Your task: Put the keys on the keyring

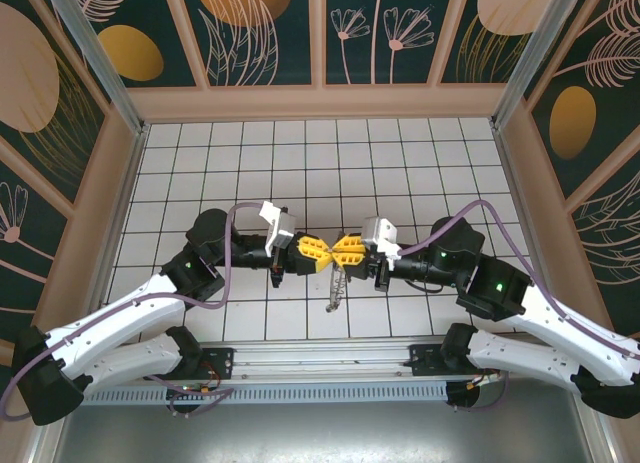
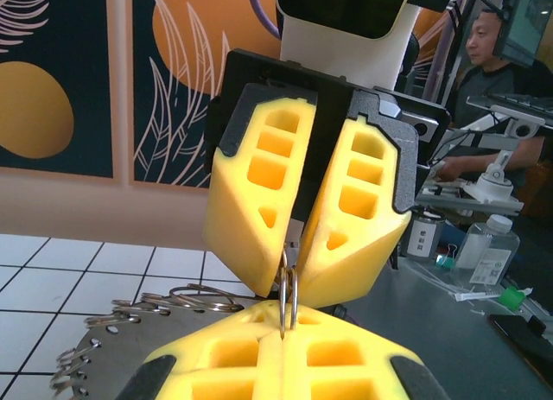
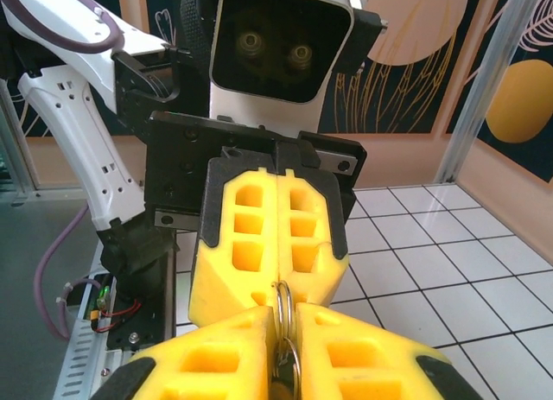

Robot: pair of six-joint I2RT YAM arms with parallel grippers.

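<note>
At the bottom of the left wrist view, the left gripper (image 2: pixel 281 324) was closed on a thin wire loop (image 2: pixel 288 296) that stood up out of the seam between its fingers (image 2: pixel 225 357). At lower left, just beside those fingers, was the keyring (image 2: pixel 104 352), grey, with small rings fringing its rim. The loop looked like one of them, though I could not tell. Just past the loop, at centre frame, the right gripper (image 2: pixel 290 275) was closing on the same loop from above, its tips nearly touching the left's.

In the top view a slim thing (image 1: pixel 335 286) hung below the meeting tips, too small to tell whether it was the key.

As I judged the risks, the left grip sat on thin wire at the very tips. An uneven pull or twist could slip it free and drop the keyring onto the tiles (image 1: pixel 300 163). Pressing closer could jam the fingers together.
</note>
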